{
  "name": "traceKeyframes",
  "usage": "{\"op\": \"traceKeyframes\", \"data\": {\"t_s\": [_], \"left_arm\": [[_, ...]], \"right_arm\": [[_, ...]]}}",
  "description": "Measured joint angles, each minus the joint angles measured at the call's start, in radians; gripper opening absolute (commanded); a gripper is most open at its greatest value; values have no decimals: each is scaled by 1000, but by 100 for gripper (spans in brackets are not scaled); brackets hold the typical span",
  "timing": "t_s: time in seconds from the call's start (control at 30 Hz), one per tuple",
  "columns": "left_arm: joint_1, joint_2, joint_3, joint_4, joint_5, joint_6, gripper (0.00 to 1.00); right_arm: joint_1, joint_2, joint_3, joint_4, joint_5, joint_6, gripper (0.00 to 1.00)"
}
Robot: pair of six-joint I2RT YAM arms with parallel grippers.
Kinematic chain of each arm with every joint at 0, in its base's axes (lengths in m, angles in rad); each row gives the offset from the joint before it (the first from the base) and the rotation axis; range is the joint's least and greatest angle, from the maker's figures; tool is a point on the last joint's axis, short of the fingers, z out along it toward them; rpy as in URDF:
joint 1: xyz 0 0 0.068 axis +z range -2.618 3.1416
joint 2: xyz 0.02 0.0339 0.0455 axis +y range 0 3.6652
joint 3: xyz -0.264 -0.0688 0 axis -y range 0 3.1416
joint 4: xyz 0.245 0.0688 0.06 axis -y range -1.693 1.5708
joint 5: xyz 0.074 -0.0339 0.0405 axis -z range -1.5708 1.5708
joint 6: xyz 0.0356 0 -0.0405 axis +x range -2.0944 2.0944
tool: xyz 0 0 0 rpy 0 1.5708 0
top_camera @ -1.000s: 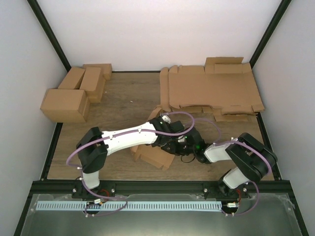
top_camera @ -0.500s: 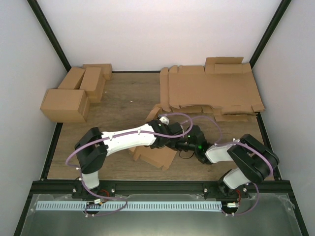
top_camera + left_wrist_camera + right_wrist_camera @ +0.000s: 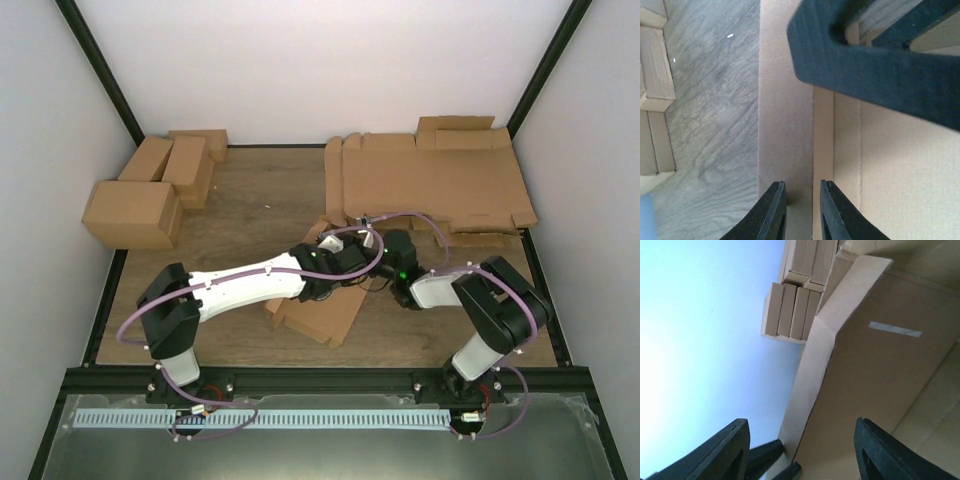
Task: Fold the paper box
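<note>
The paper box point(image 3: 318, 315) lies half folded in the middle of the table, a plain brown piece with raised flaps. My left gripper point(image 3: 345, 268) reaches over its left edge. In the left wrist view its jaws point(image 3: 801, 184) stand a narrow gap apart, astride the edge of a side flap point(image 3: 785, 125). The right wrist view shows those two black tips on either side of that flap's point(image 3: 825, 345) lower end. My right gripper point(image 3: 380, 258) sits just right of it. Its jaws point(image 3: 801, 422) are wide open, touching nothing, facing the box's inner panel point(image 3: 875, 370).
A pile of flat brown sheets point(image 3: 430, 190) fills the back right. Several finished boxes point(image 3: 150, 190) stand at the back left, also in the right wrist view point(image 3: 790, 310). White walls enclose the table and a black rail point(image 3: 320, 375) runs along the front.
The right gripper has moved away from the front edge toward the back. The right gripper has opened wide. The box and the left gripper have stayed about where they were.
</note>
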Motion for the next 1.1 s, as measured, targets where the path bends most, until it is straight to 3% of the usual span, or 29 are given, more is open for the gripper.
{"op": "traceKeyframes", "data": {"t_s": [0.37, 0.43, 0.63, 0.77, 0.83, 1.0, 1.1], "left_arm": [[3, -30, -29, 40, 43, 3, 19], [0, -31, -32, 48, 47, 4, 19], [-1, -46, -49, 74, 62, 8, 19], [-1, -47, -49, 79, 67, 9, 21], [-1, -51, -48, 79, 70, 11, 24], [2, -96, -25, 66, 153, 4, 56], [6, -163, 0, 65, 221, -4, 58]], "right_arm": [[-2, 182, 157, 41, -80, 62, 56], [-2, 201, 166, 70, -95, 79, 51], [-2, 266, 169, 160, -135, 155, 18], [-2, 279, 171, 183, -142, 172, 8], [-2, 280, 175, 186, -146, 177, 7], [-2, 280, 180, 197, -150, 174, 7], [-2, 280, 180, 197, -151, 167, 7]]}}
